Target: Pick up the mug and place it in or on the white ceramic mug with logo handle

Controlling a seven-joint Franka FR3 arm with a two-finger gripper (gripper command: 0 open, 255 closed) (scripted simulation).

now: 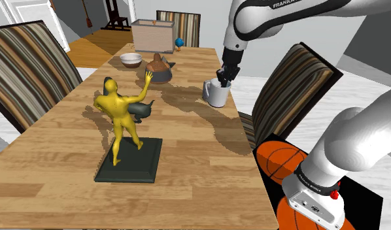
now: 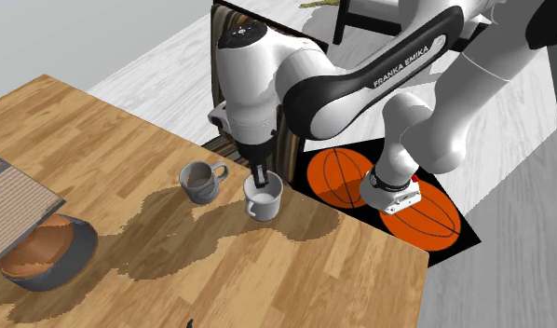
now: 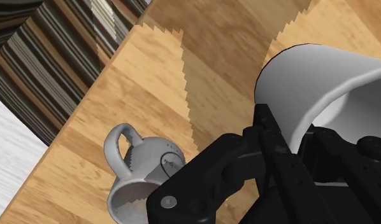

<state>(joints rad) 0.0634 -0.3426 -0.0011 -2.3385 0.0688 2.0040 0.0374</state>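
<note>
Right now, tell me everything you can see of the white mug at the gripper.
The white mug is plain and smooth, with one loop handle and an open, pale inside. It stands upright on the wooden table, near the edge by the robot's stand and beside a grey mug. The black gripper clasps its wall at the rim, one finger inside and one outside.

Seen from the shoulder, the yellow figurine [image 1: 122, 121] blocks part of the dark figure [image 1: 144, 110] behind it, while the tips of the gripper [image 1: 223, 80] sit hidden behind the rim of the white mug [image 1: 216, 96] it clasps. At the wrist, the gripper's black body covers part of both mugs, the grey one cut by the frame's edge. The base of the arm [image 2: 426, 102] hides part of the stand [image 2: 340, 175] and its orange ball pattern.
</note>
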